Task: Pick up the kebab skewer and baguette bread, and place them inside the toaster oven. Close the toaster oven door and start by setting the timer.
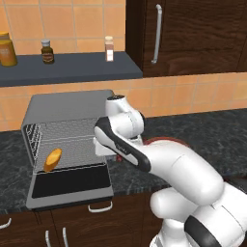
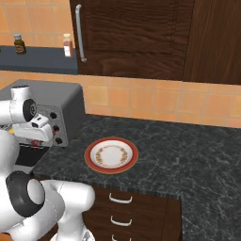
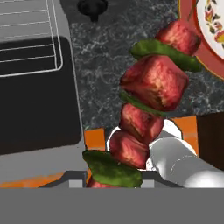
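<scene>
The kebab skewer (image 3: 148, 87), with red meat chunks and green slices, fills the hand view; my gripper (image 2: 35, 140) is shut on its lower end, above the counter just right of the toaster oven (image 1: 62, 103). The toaster oven door (image 1: 67, 183) lies folded down flat, and its dark glass (image 3: 35, 96) is at the left of the hand view. The golden baguette bread (image 1: 52, 159) rests on the wire rack (image 3: 26, 39) inside, toward the left. The black knobs (image 2: 57, 128) sit on the oven's right side.
A red-rimmed patterned plate (image 2: 111, 155) sits on the dark stone counter right of the oven. A shelf above holds a brown bottle (image 1: 47, 51), a white bottle (image 1: 109, 48) and an orange jar (image 1: 6, 48). Dark wood cabinets hang behind, and drawers run below the counter edge.
</scene>
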Tool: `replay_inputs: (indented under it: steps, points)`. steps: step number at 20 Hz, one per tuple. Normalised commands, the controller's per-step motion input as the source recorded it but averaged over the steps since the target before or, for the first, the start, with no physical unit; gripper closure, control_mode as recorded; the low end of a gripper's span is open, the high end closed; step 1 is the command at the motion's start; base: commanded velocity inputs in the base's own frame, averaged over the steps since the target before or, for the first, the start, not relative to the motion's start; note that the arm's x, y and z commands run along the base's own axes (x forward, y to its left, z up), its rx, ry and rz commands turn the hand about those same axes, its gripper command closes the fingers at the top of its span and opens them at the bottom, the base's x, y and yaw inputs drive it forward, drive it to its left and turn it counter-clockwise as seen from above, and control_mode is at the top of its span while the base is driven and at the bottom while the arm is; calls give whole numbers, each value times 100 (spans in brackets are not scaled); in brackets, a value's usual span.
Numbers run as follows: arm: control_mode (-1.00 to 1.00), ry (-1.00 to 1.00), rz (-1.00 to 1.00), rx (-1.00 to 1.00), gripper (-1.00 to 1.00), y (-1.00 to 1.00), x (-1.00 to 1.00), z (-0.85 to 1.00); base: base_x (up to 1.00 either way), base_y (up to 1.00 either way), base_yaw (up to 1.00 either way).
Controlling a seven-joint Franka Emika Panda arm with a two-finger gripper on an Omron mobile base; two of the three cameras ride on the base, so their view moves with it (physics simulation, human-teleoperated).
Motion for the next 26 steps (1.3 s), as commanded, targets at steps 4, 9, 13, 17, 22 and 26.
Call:
replay_inputs:
  steps: [4,9,13,17,22,26]
  points:
    - [-100,-2,15,11,100,80,28,-5,0,0,0]
    - [-100,-3,1,4,100,39,14,-38,0,0,0]
    - [-100,-6,0,0,100,5,53,-15,0,0,0]
    - [-100,-11,0,0,100,49,28,-38,0,0,0]
    - [-100,-8,0,0,100,29,48,-19,0,0,0]
    - [-100,-1,0,0,100,23,27,-14,0,0,0]
